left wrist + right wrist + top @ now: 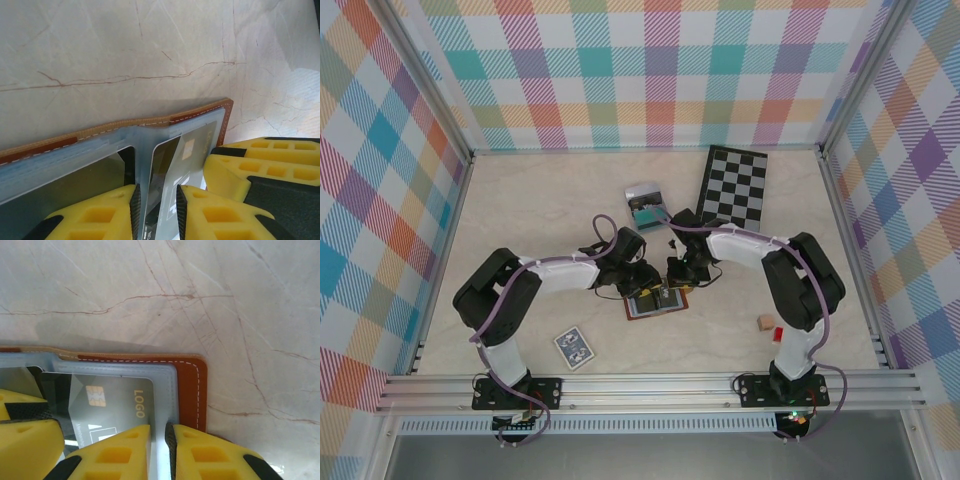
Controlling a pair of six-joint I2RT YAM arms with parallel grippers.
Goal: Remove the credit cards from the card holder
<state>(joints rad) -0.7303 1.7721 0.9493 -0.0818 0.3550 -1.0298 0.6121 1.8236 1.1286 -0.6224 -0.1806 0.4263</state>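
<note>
"LOGO" is printed on the grey credit card [116, 407].

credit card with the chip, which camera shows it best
The right wrist view: the dark card lies face-on in the wallet pocket, chip and LOGO readable. The left wrist view shows it slanted, lower part cut off. In the top view the wallet is tiny, the card too small to tell.

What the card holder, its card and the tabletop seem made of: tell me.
Card holder: brown leather or imitation, matte, white edge stitching. Credit card: glossy dark grey plastic, apparently, with a gold chip. Tabletop: pale veined marble look, possibly laminate.
</note>
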